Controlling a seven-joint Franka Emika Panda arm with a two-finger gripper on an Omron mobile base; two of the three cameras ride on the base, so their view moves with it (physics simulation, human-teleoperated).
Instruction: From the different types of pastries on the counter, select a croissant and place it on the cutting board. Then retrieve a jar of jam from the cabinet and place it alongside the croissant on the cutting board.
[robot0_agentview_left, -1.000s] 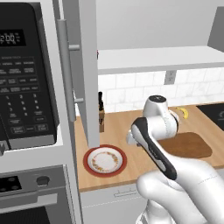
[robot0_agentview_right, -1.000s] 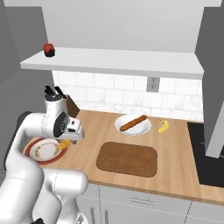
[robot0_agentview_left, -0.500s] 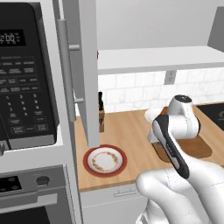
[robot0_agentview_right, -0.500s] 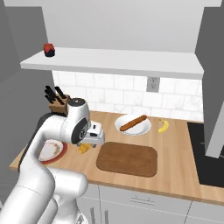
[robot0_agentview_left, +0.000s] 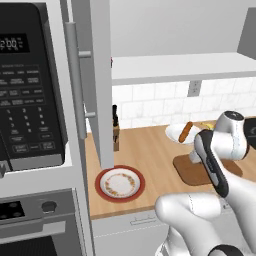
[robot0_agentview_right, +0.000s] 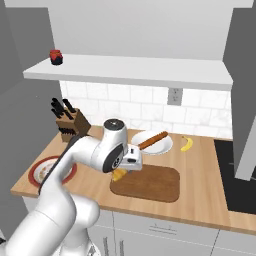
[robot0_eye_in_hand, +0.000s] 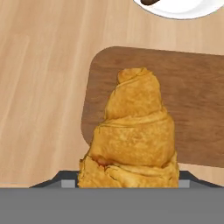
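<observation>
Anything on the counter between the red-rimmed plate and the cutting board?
Bare wood. In the left base view nothing sits between the plate and the board; the right base view has the arm crossing above that stretch.

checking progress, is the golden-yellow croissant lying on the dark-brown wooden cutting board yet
No, the gripper holds the golden-yellow croissant above the left edge of the dark-brown wooden cutting board.

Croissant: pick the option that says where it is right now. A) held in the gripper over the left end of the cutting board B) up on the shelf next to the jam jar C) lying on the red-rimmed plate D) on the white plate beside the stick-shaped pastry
A: the croissant sits clamped in the gripper, hanging over the left end of the cutting board.
</observation>
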